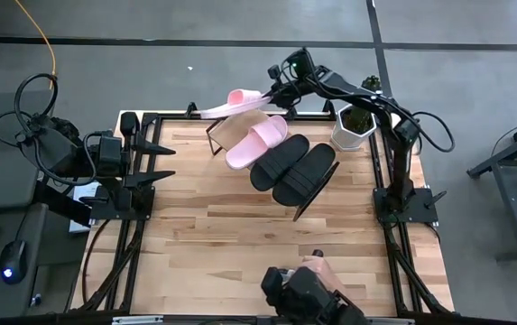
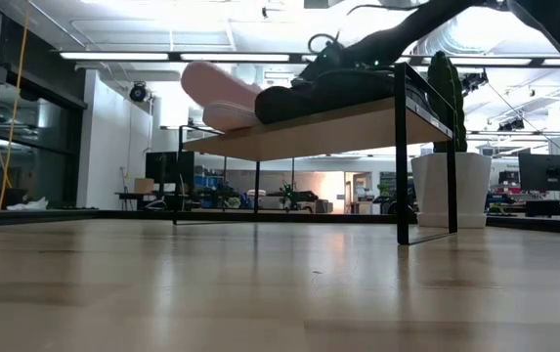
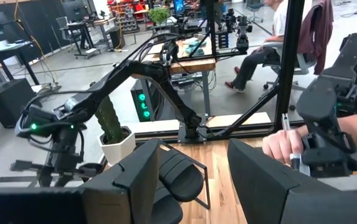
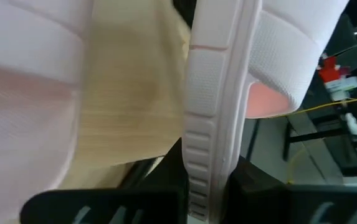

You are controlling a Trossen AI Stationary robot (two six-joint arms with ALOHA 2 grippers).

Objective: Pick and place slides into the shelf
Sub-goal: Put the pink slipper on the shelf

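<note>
The shelf (image 1: 226,131) stands at the table's far middle, with a slanted wooden board on a black frame. One pink slide (image 1: 256,140) and two black slides (image 1: 281,161) (image 1: 305,173) lie side by side on the board. My right gripper (image 1: 272,95) reaches over the shelf's far edge, shut on the second pink slide (image 1: 235,101), which is turned on its side. In the low view the pink slides (image 2: 221,93) and a black slide (image 2: 299,98) show on top of the board (image 2: 309,129). My left gripper (image 1: 154,164) waits open at the table's left edge. My right gripper (image 4: 206,186) pinches the pink slide's sole by its ribbed side edge (image 4: 206,149) between the two fingers, coming from the table's far right. The slide stands on edge over the board's far left part, with the strap (image 4: 296,50) to one side. Whether it touches the board I cannot tell.
A white pot with a cactus (image 1: 355,126) stands right of the shelf. A person's hand (image 1: 317,271) holds a dark device at the table's near edge. Bare wooden table (image 1: 222,226) lies between the shelf and the near edge.
</note>
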